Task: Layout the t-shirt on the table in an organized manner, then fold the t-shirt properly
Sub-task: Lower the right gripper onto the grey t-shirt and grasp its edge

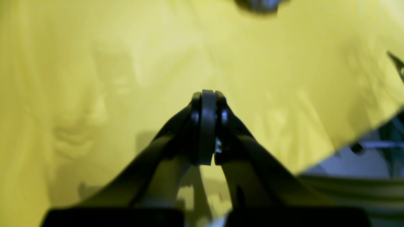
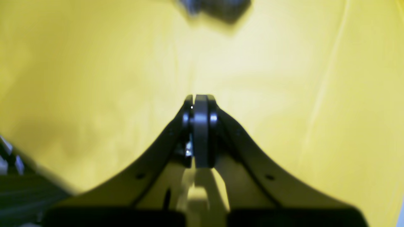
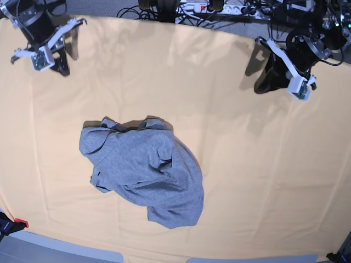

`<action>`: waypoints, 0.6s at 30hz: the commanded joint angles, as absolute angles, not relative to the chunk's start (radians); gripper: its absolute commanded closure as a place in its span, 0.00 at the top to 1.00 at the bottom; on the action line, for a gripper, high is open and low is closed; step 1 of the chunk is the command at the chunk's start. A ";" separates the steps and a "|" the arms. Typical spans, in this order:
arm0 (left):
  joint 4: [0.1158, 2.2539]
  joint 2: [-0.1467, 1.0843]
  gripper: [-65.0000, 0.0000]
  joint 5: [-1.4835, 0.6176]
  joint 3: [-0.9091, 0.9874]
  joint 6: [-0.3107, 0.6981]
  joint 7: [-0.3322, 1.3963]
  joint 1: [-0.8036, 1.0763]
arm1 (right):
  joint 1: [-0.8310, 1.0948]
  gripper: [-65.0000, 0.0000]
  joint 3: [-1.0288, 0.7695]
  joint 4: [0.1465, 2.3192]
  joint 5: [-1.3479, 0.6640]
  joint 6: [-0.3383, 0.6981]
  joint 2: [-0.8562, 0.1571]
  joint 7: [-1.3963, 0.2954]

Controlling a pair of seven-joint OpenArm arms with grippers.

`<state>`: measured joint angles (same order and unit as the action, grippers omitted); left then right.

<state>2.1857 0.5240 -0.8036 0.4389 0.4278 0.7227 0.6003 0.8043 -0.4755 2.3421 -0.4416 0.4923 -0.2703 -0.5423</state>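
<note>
The heather-grey t-shirt (image 3: 143, 171) lies crumpled in a heap on the table (image 3: 258, 164), left of centre, with no lettering showing. My left gripper (image 3: 267, 82) hangs over the far right of the table, well away from the shirt. In the left wrist view it (image 1: 208, 94) is shut and empty above bare cloth (image 1: 284, 63). My right gripper (image 3: 62, 64) is at the far left corner. In the right wrist view it (image 2: 200, 96) is shut and empty over the cloth (image 2: 94, 63). The cloth looks yellow in both wrist views.
Cables and a power strip (image 3: 208, 7) lie beyond the far edge. The table edge shows in the left wrist view (image 1: 347, 148) and the right wrist view (image 2: 41, 176). A blurred dark shape (image 1: 258, 4) sits at the top of each wrist view (image 2: 217, 8).
</note>
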 commanded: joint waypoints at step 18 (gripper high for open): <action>1.897 0.583 0.00 -0.502 0.021 0.416 0.568 0.326 | 0.414 0.37 -0.220 2.137 -0.392 0.519 -0.279 -0.479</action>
<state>1.8801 0.5701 -0.4892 0.0128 0.4198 0.5941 0.3359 0.4175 -0.2165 2.1242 -0.3782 0.5201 -0.2710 -0.5034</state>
